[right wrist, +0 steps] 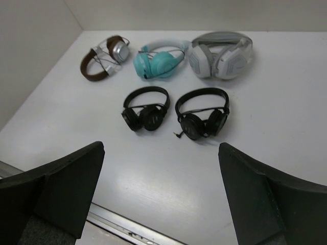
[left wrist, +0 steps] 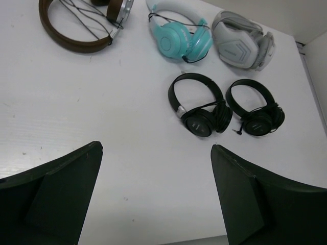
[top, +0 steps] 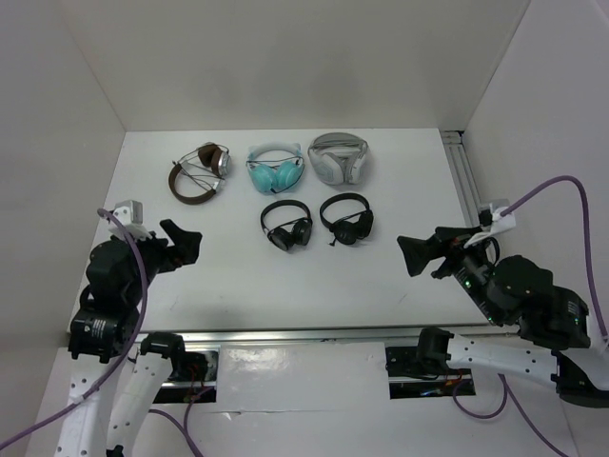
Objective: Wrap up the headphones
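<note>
The brown headphones (top: 198, 172) lie at the back left of the white table, with a brown headband, silver cups and thin black cable lying across them. They also show in the left wrist view (left wrist: 82, 23) and the right wrist view (right wrist: 103, 56). My left gripper (top: 183, 244) is open and empty near the left front, well short of them; its jaws stand wide apart in the left wrist view (left wrist: 156, 153). My right gripper (top: 419, 255) is open and empty at the right front, seen in the right wrist view (right wrist: 161, 153).
A teal pair (top: 274, 169) and a white-grey pair (top: 338, 157) lie beside the brown pair. Two small black pairs (top: 286, 227) (top: 346, 218) lie nearer. A metal rail (top: 462, 176) runs along the table's right edge. White walls enclose three sides.
</note>
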### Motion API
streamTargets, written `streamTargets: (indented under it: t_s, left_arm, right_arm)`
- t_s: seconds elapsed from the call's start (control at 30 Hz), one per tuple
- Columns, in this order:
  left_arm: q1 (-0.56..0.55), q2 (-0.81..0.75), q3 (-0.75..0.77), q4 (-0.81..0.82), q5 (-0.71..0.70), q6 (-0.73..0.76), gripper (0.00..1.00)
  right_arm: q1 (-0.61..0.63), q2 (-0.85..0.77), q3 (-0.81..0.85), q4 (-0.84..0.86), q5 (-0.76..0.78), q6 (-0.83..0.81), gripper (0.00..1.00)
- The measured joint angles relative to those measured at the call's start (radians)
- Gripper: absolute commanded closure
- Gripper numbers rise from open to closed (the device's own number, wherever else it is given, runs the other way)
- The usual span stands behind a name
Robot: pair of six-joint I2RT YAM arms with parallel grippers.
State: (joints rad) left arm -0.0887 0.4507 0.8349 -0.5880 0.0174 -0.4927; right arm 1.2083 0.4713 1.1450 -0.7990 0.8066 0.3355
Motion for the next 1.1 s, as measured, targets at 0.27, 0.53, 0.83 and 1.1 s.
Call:
streamTargets:
  t_s: [0.27, 0.53, 0.83, 1.1]
  left_arm:
    - [0.000, -0.003, -0.045, -0.027, -0.068, -0.010, 0.00]
    - [0.000, -0.046, -0.050, -0.029, -0.094, -0.011, 0.00]
    - [0.000, -0.048, -0.059, -0.029, -0.094, -0.011, 0.00]
    - [0.000, -0.048, -0.059, -0.026, -0.094, -0.011, 0.00]
  right_arm:
    - [0.000, 0.014, -0.045, -0.063, 0.036, 0.029, 0.00]
    - [0.000, 0.002, -0.048, -0.063, 0.048, 0.042, 0.00]
    - [0.000, 0.036, -0.060, -0.061, 0.053, 0.042, 0.00]
    - [0.000, 0.056, -0.066, -0.061, 0.055, 0.043, 0.00]
